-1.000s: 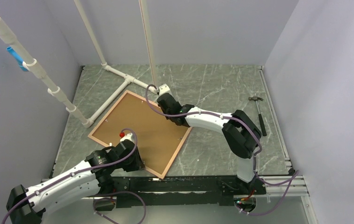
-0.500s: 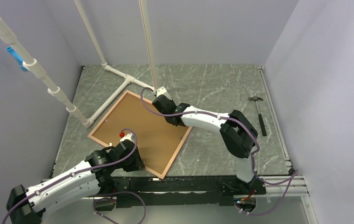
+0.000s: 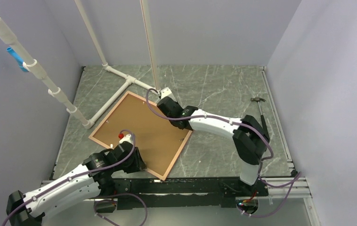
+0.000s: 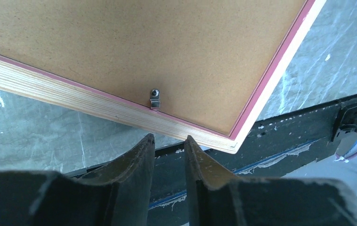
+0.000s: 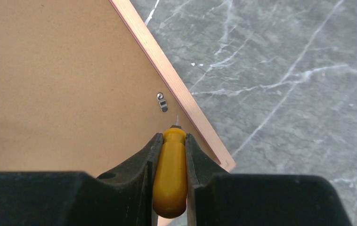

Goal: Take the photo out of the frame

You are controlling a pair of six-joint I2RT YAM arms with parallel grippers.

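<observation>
The frame (image 3: pixel 178 149) lies face down on the table, its pale wood edge (image 4: pixel 73 96) and pink lip showing. Only the photo's brown backing board (image 3: pixel 141 129) shows; the print is hidden underneath. My right gripper (image 3: pixel 169 109) is over the frame's far right edge, shut on a yellow-handled tool (image 5: pixel 169 174). The tool's thin tip points at a small metal clip (image 5: pixel 162 102) beside the frame edge (image 5: pixel 167 77). My left gripper (image 3: pixel 134 162) is at the frame's near left edge. In the left wrist view it (image 4: pixel 169 138) is narrowly open and empty, just short of another clip (image 4: pixel 154 99).
A white pipe stand (image 3: pixel 120 77) lies against the frame's far left side, with poles rising from it. A hammer (image 3: pixel 261 113) lies at the right of the table. The black base rail (image 3: pixel 190 186) runs just past the frame's near corner. Walls close in on three sides.
My right gripper shifted slightly along the frame's far edge and back, and its elbow swung to the right. My left arm eased slightly left. The frame has not moved.
</observation>
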